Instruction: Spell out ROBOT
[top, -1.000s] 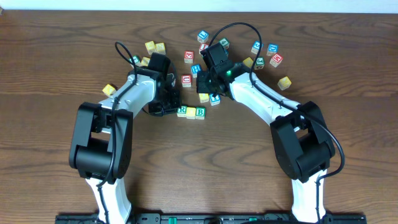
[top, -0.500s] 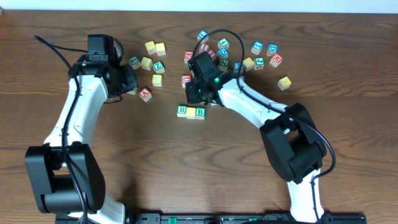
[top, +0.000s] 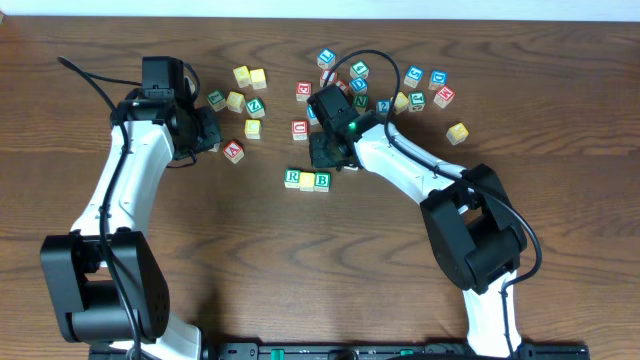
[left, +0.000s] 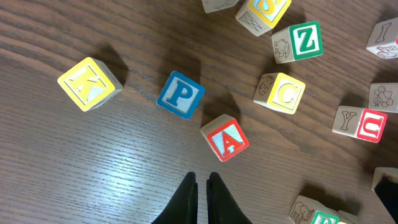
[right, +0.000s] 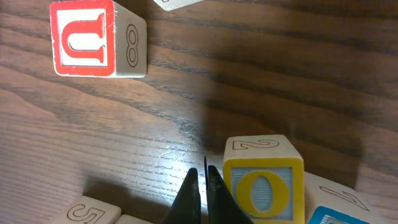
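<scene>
A short row stands mid-table: green-bordered R (top: 292, 178), a yellow-faced cube (top: 307, 180) and green-bordered B (top: 322, 181). My right gripper (top: 322, 156) (right: 202, 171) hovers just behind that row, shut and empty. Its fingertips touch or nearly touch the left side of a yellow O cube (right: 264, 186). A blue-bordered cube (right: 329, 214) sits beside the O, its letter hidden. My left gripper (top: 212, 138) (left: 201, 180) is far to the left, shut on nothing, just short of a red A cube (left: 225, 137).
Loose cubes lie around the left gripper: yellow K (left: 89, 84), blue P (left: 180, 94), yellow C (left: 283, 93), green Z (left: 301, 40). A red U cube (right: 84, 37) (top: 299, 129) lies ahead of the right gripper. Several more cubes are scattered at the back (top: 415, 90).
The left arm has swung from beside the row out to the cubes at the far left. The right gripper has shifted only slightly near the row.
</scene>
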